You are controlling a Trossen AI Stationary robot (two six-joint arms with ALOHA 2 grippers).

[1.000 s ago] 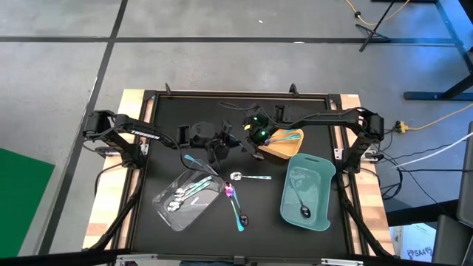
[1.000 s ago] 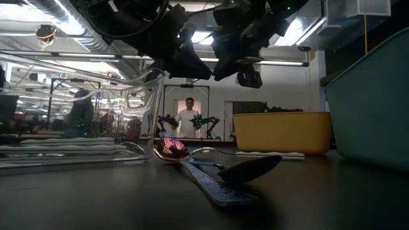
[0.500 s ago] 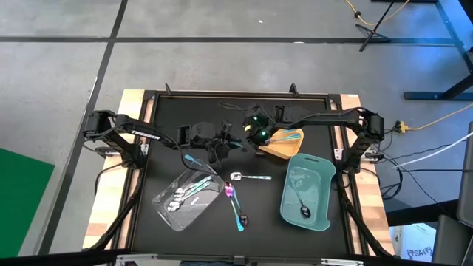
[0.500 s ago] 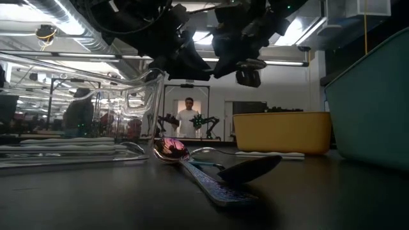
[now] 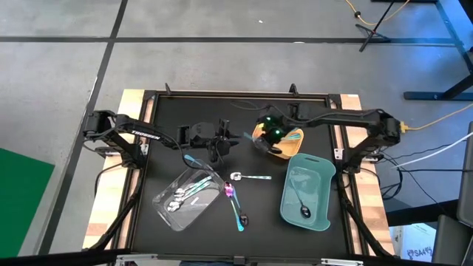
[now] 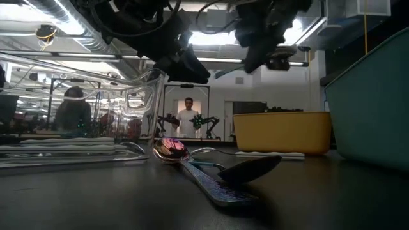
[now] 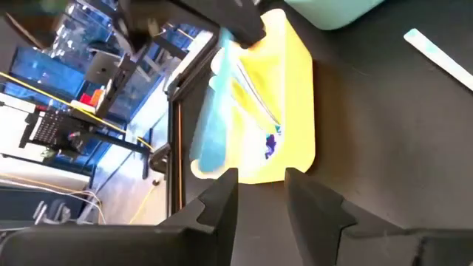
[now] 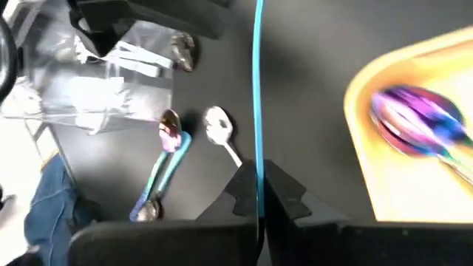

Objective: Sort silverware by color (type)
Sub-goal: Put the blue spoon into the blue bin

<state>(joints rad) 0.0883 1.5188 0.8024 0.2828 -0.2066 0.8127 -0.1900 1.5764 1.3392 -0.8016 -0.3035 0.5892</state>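
Note:
My right gripper (image 5: 264, 142) hangs over the near-left edge of the yellow tray (image 5: 290, 151) and is shut on a thin teal-handled utensil (image 8: 258, 89). Iridescent spoons (image 8: 414, 118) lie in that tray. My left gripper (image 5: 222, 142) is open and empty above the table's middle, left of the right gripper. On the table lie a silver spoon (image 5: 247, 176), an iridescent pink-headed spoon (image 5: 229, 190) and a teal-handled, dark-headed spoon (image 5: 239, 216). The clear tray (image 5: 168, 214) holds silver spoons. A dark spoon (image 5: 302, 208) lies in the teal tray (image 5: 318, 166). My right gripper pinches the utensil's teal handle (image 8: 258, 166) between its two fingers. The handle lies along the fingers and runs straight out past their tips, beyond the picture's edge, so its head does not show. The utensil is lifted clear of the table.
A short teal piece (image 5: 191, 159) lies by the clear tray's far corner, under the left arm. The three trays take up the table's left-near, right-far and right-near parts. A person (image 6: 189, 118) stands far off in the room behind.
My right gripper has gone toward the table's right edge with the teal-handled utensil, away from my left gripper and to the yellow tray's edge. The spoons on the table have stayed where they were.

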